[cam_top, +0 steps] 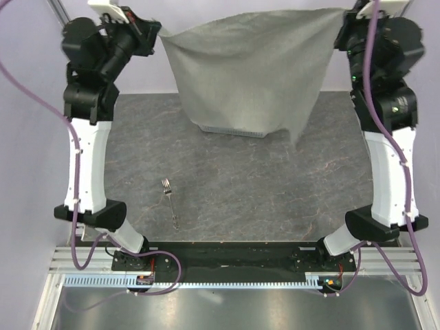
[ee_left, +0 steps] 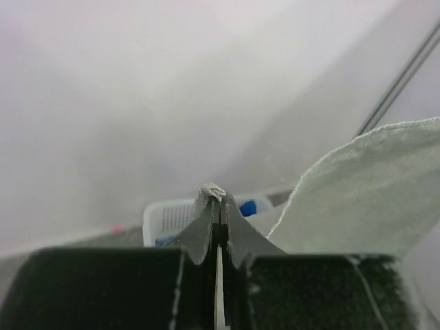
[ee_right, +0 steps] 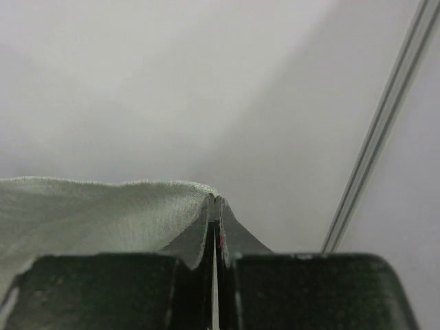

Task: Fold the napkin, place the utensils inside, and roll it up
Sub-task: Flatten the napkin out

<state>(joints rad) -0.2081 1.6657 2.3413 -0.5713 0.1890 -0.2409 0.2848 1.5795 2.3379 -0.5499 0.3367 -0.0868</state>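
my left fingers [ee_left: 212, 230] and my right fingers [ee_right: 210, 230], both pressed tight, each pinch a top corner of the grey-beige napkin [cam_top: 240, 69] and hold it up in the air as a spread sheet. a crumpled nub of cloth pokes out past the left fingertips; at the right fingertips the hem runs straight into the closed seam. the napkin spans the gap between the two pairs of fingers, its top edge sagging a little, and hangs down from them in soft folds. its lower edge drapes in front of a white basket [cam_top: 230, 129] at the far side of the dark surface [cam_top: 275, 185]. from my left wrist the basket shows beyond the fingertips with a bit of blue cloth [ee_left: 249, 205] in it.

the silver fork [cam_top: 170, 201] lies alone on the surface, well below my fingers and back toward the arm bases, nearer the left fingers' side, apart from the napkin.

by my reckoning the job is at its opening stage: the napkin is up and opened out, no fold made, and it has yet to be laid flat. the folding, setting the fork inside and the rolling all remain.
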